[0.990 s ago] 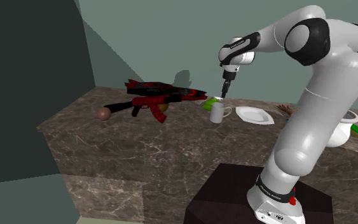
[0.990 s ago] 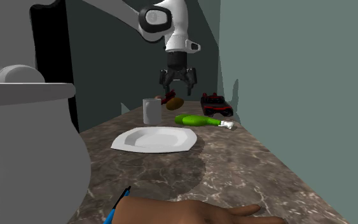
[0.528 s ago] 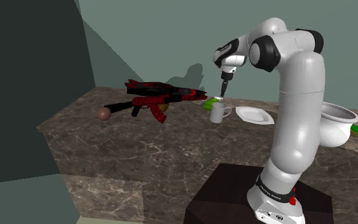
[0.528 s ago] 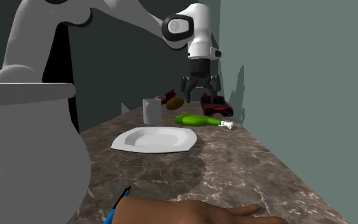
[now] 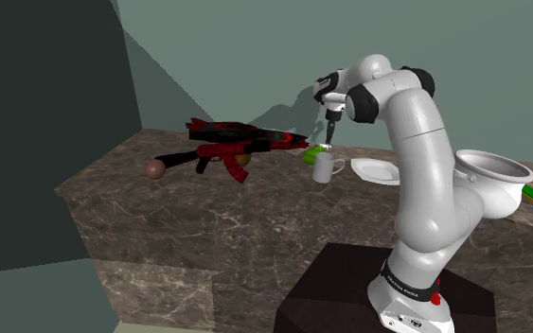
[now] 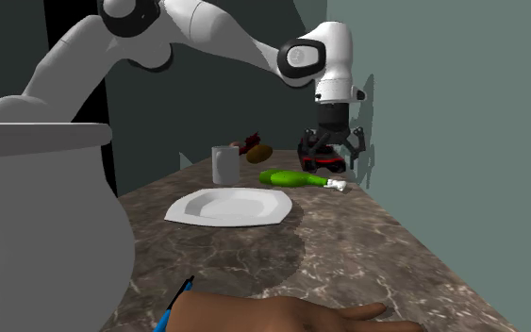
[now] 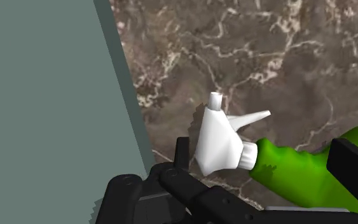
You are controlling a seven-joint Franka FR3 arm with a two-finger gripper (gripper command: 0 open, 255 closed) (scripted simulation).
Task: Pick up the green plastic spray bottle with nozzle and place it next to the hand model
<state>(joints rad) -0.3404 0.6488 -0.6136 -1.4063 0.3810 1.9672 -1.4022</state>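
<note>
Dark veined stone counter [image 6: 376,240] against a grey-green wall: my arm's gripper [image 6: 333,156] hangs above the nozzle end of the green spray bottle [image 6: 290,177], fingers spread wide and clasping nothing. The bottle lies on its side close to the wall, its white nozzle [image 7: 219,140] toward the second exterior view's right. It is near a white plate [image 6: 230,206] and a grey mug [image 6: 224,164], and well apart from the hand model [image 6: 282,316] in the foreground.
</note>
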